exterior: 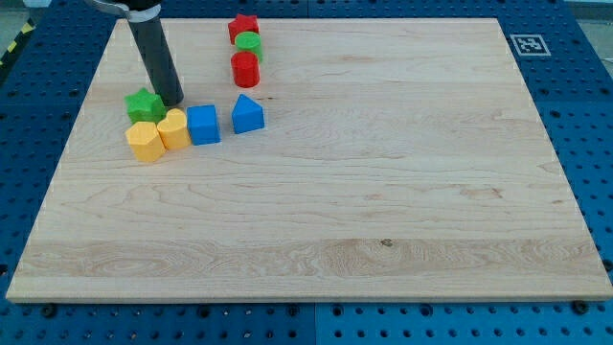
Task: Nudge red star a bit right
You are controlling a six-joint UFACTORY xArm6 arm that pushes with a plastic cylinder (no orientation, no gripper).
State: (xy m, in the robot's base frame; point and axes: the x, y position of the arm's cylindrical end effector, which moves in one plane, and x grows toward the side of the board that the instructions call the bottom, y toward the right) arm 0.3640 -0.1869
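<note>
There are no fingers here to stand wide or narrow, so nothing is held; my tip (174, 100) ends a plain dark rod and rests on the wooden board (383, 192), just beside the green star (144, 103) on its right, above the yellow blocks (159, 134); it is well apart from the red star (243, 28), down and to the left of it.

The red star sits near the board's top edge; a green round block (249, 43) touches it from below, and a red cylinder (245, 69) stands just below that; further below the red star lie a blue cube (203, 125) and a blue pointed block (248, 114).

The red star looks small, light and rigid, and should slide easily on the smooth wood; being pointed, it may turn if pushed off-centre; I judge the best contact is its left side, at mid-height, between two points, pushing straight right; the touching green block may drag along, so a short, gentle push seems wise.
</note>
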